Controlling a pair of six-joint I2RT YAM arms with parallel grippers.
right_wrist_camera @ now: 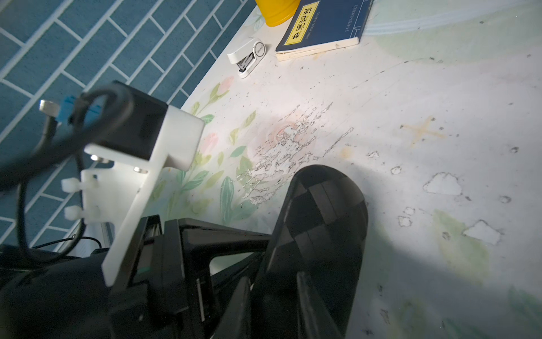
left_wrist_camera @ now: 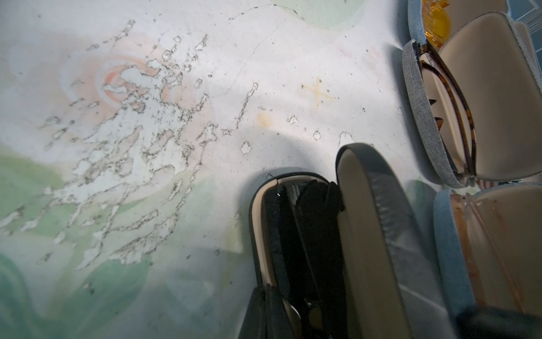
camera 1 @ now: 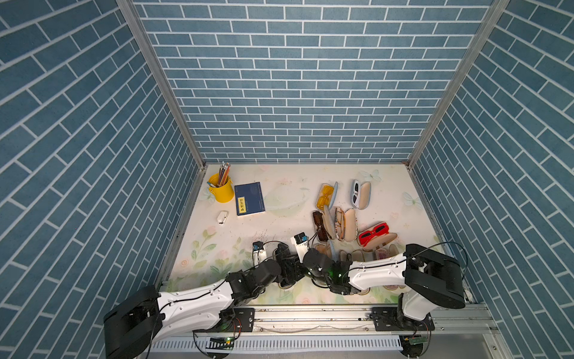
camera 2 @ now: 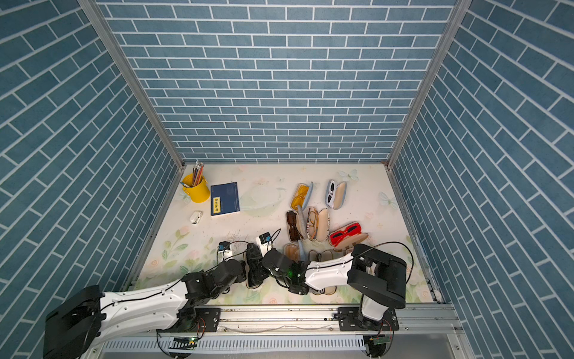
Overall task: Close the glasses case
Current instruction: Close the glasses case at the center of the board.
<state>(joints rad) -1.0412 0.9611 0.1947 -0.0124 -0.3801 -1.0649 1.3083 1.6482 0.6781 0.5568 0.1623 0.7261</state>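
Observation:
The black glasses case (left_wrist_camera: 360,234) lies near the table's front edge, between my two arms, and shows in both top views (camera 1: 283,253) (camera 2: 253,253). Dark glasses (left_wrist_camera: 296,234) rest in its beige-lined base. Its lid stands partly raised beside the base. My left gripper (left_wrist_camera: 265,296) is shut on the base's long rim. In the right wrist view the lid's black checkered outside (right_wrist_camera: 325,211) rises between my right gripper's fingers (right_wrist_camera: 245,293). My right gripper (right_wrist_camera: 272,281) is shut on that lid's edge.
Several open cases with glasses lie just right of the black one: a grey one (left_wrist_camera: 425,117), a light blue one (left_wrist_camera: 451,249), a red pair (camera 1: 374,233). At the back left stand a yellow pencil cup (camera 1: 221,192), a blue book (camera 1: 249,199) and a white stapler (camera 1: 222,217).

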